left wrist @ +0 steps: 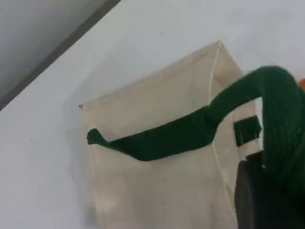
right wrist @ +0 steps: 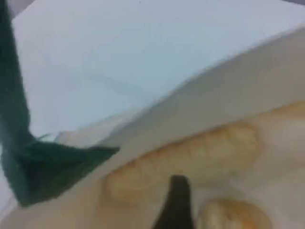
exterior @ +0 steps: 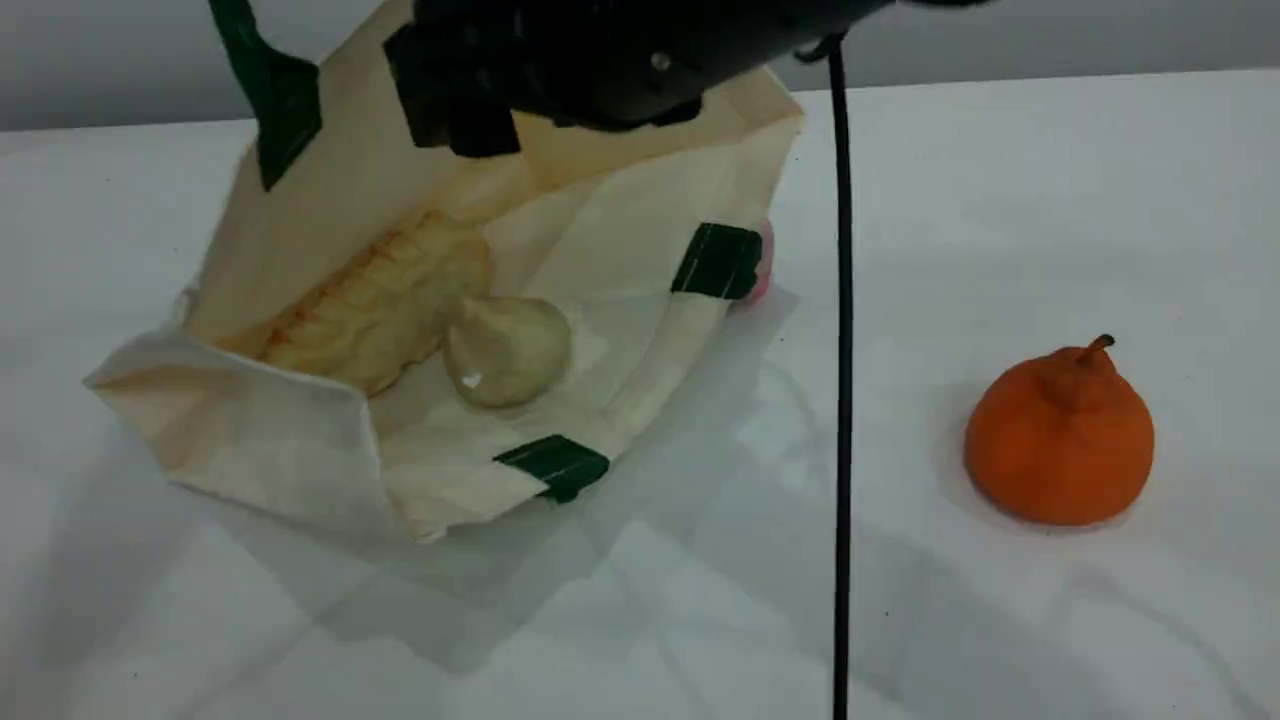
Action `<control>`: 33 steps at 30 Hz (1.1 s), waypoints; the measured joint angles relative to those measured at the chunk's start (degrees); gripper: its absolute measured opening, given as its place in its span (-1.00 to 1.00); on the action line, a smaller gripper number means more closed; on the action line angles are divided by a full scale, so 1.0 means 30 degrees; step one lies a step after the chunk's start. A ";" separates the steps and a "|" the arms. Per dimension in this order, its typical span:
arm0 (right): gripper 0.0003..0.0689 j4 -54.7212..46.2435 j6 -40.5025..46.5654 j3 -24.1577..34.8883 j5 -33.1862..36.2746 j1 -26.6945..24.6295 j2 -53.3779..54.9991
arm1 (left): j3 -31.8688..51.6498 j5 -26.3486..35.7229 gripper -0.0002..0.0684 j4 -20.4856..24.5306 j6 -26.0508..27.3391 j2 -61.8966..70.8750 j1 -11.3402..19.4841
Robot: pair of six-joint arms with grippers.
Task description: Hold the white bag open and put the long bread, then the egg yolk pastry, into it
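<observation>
The white bag lies on the table with its mouth held open toward the camera. Inside it the long bread rests along the left wall, and the egg yolk pastry sits beside it, touching its right side. My left gripper is shut on the bag's green handle, which rises to the top left. Above the bag's mouth my right gripper hovers open and holds nothing. In the right wrist view its fingertip hangs above the bread and the pastry.
An orange fruit with a stem stands on the table to the right. A pink ball peeks out behind the bag's right edge. A black cable hangs down the middle of the scene view.
</observation>
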 joint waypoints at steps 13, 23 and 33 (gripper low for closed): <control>0.71 -0.0638 -0.2676 -0.0239 0.6057 -0.2992 -0.5544 | 0.0000 0.0000 -0.79 0.0019 -0.0892 0.0000 0.0000; 0.71 -0.1541 -0.2659 -0.1207 1.0291 -0.6862 -0.7895 | 0.0000 0.0000 -0.77 -0.0016 -0.0796 0.0000 0.0000; 0.71 -0.1805 -0.2659 -0.2112 1.2235 -0.6915 -0.7945 | 0.0000 -0.0048 0.23 0.0021 -0.0655 -0.0021 0.0000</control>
